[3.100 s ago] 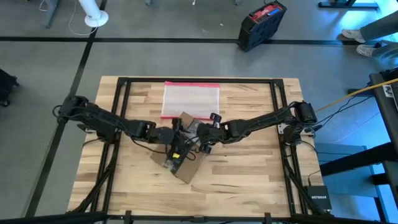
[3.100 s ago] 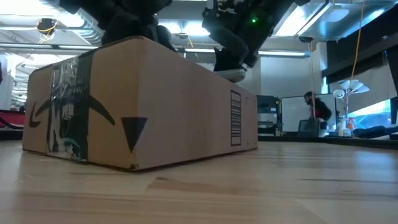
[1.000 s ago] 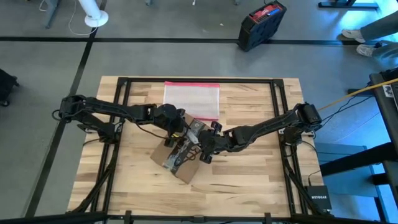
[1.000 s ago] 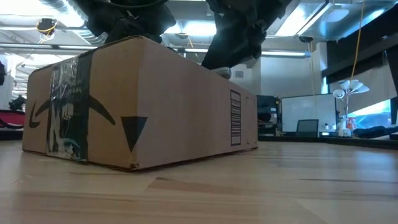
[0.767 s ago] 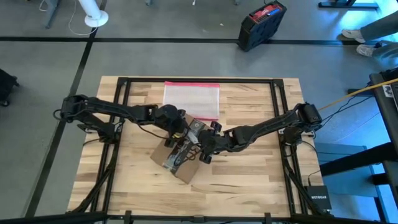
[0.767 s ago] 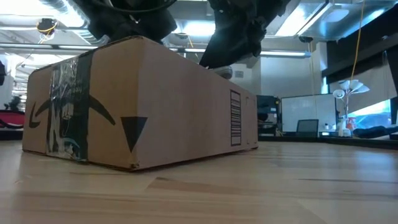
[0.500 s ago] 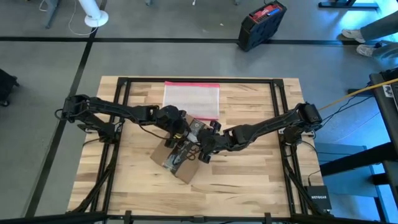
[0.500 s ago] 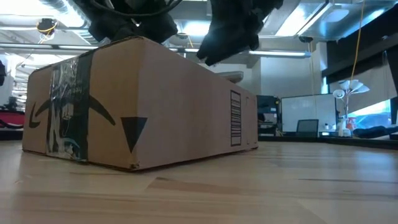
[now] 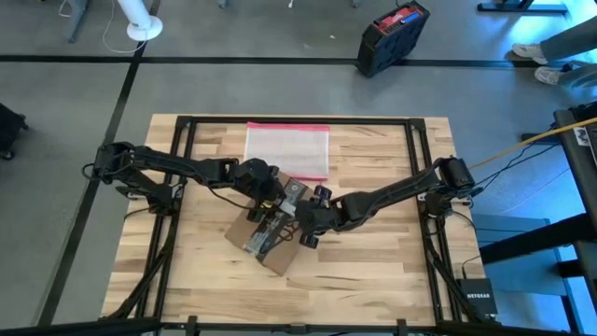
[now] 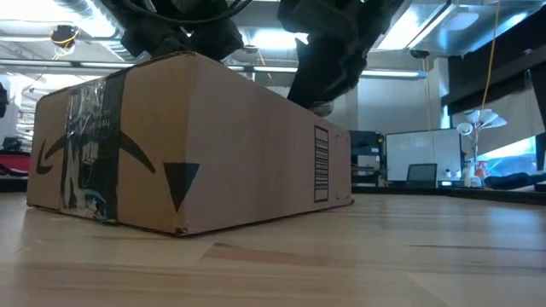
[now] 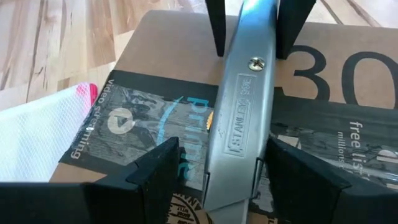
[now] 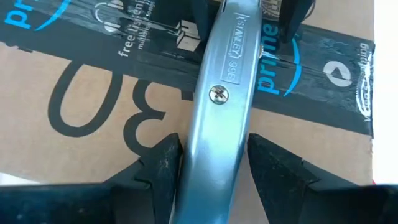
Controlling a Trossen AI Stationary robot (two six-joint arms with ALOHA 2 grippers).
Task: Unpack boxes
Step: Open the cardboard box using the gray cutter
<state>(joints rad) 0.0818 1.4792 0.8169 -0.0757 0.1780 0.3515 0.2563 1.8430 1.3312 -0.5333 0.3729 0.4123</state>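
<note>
Cardboard box lies on the bench, just beside the plastic pouch. Over the box's taped top, the right tool grips a silver utility knife; the left tool straddles the same knife, fingers wide.

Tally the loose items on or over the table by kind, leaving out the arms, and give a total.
cardboard box: 1
utility knife: 1
clear pouch with pink-red edge: 1
Total: 3
</note>
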